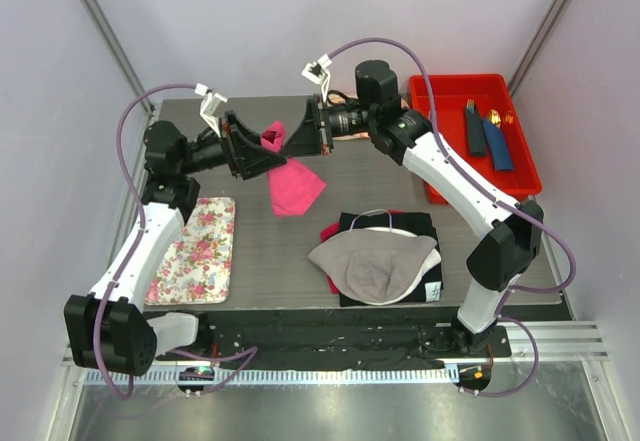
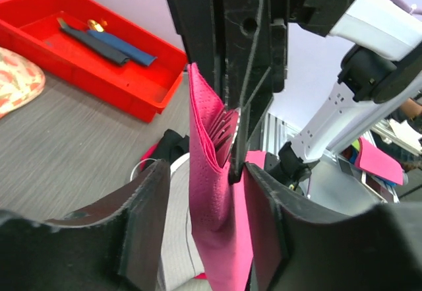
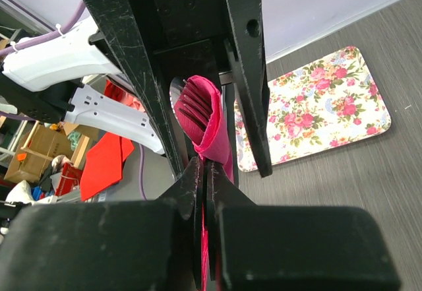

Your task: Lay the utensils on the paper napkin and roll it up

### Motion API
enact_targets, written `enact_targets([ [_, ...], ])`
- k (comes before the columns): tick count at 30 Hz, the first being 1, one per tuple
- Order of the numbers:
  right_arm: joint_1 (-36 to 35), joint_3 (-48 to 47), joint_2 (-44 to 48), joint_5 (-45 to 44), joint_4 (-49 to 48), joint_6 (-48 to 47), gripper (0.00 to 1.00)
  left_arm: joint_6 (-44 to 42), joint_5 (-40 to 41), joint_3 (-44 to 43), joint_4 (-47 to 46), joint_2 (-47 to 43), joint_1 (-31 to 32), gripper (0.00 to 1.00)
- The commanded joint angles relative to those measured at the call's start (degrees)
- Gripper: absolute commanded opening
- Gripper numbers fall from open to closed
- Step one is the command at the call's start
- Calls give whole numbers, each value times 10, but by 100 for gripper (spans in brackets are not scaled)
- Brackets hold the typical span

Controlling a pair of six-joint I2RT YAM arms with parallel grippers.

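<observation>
The pink paper napkin [image 1: 294, 189] is held up above the table's far middle, folded around silver utensils. Fork tines [image 2: 225, 127] and a spoon's rounded edge show inside the fold, also in the right wrist view [image 3: 190, 101]. My right gripper [image 1: 290, 136] is shut on the napkin's edge [image 3: 214, 142], its fingertips [image 3: 198, 172] pressed together. My left gripper [image 1: 258, 147] faces it, open, its pads [image 2: 151, 198] standing on either side of the hanging napkin [image 2: 214, 192] with a gap on the left side.
A floral mat [image 1: 200, 246] lies at the near left. A red tray [image 1: 425, 89] at the far right holds navy and blue napkin rolls [image 1: 478, 133]. A grey cap [image 1: 375, 261] lies on dark folded items in the near middle.
</observation>
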State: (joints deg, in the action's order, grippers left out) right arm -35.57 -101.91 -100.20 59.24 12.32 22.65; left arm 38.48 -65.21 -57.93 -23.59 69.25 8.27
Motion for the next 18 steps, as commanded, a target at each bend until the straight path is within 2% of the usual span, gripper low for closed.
enact_targets([
  [1, -6, -30, 26, 8, -14, 0, 1, 12, -17, 7, -47, -3, 7, 49],
  [8, -6, -38, 22, 5, -15, 8, 1, 9, -25, 21, -54, -10, 8, 50],
  [12, -6, -38, 23, 6, -21, 15, 1, 9, -25, 26, -54, -9, 8, 48],
  [16, -7, -31, 24, 7, -24, 17, 1, 24, -20, 24, -65, -9, 9, 34],
  [18, -8, -31, 23, 6, -26, 19, 1, 52, -19, 24, -93, -8, 9, 32],
])
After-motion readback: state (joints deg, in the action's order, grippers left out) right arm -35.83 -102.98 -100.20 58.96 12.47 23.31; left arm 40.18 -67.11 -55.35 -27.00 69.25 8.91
